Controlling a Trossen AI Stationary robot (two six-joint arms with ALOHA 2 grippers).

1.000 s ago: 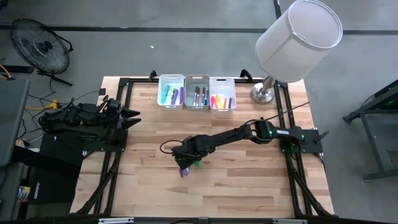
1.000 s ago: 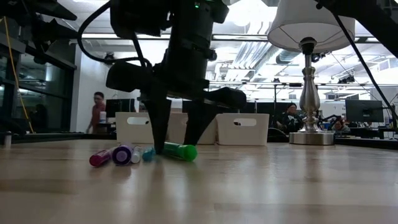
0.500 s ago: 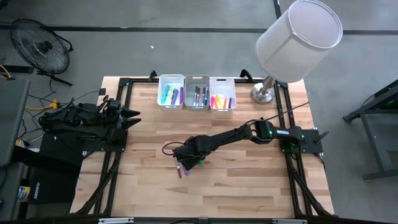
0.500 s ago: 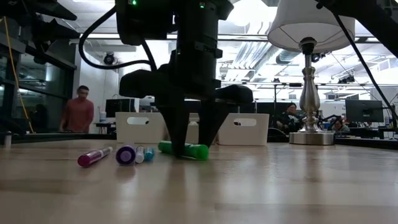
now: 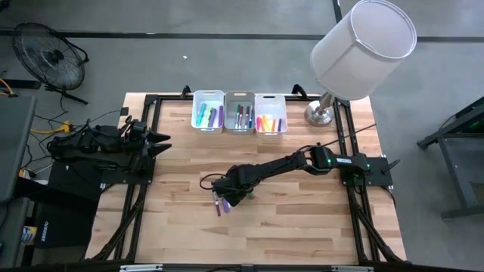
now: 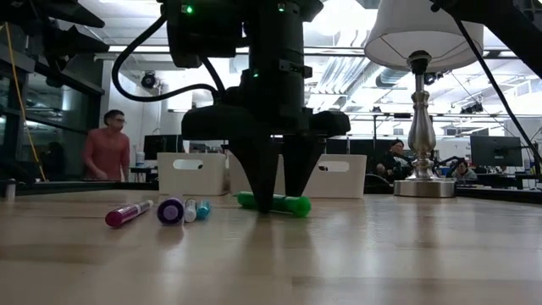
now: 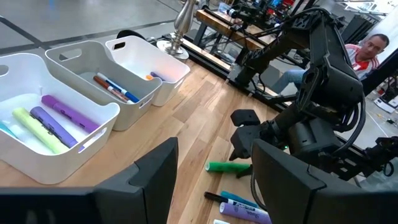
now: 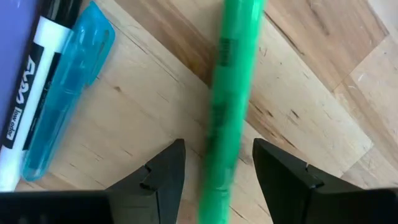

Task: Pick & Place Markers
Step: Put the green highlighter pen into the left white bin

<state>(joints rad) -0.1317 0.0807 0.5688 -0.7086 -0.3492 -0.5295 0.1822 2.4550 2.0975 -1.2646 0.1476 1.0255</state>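
Your left gripper (image 5: 162, 139) waits parted at the table's nine o'clock. Mid-table, your right gripper (image 6: 279, 199) straddles the green marker (image 6: 274, 202), fingers apart, apparently not clamped; in the low view the marker lies flat, long axis three-to-nine.

Wooden table (image 5: 302, 219) lying under a black frame, two white bins (image 5: 239, 121) and a grey one sitting side by side near its far edge, a lamp (image 5: 363, 45) with a white shade standing beside them, a fan (image 5: 49, 57) resting on the floor, a person (image 6: 105, 152) standing in the room behind.
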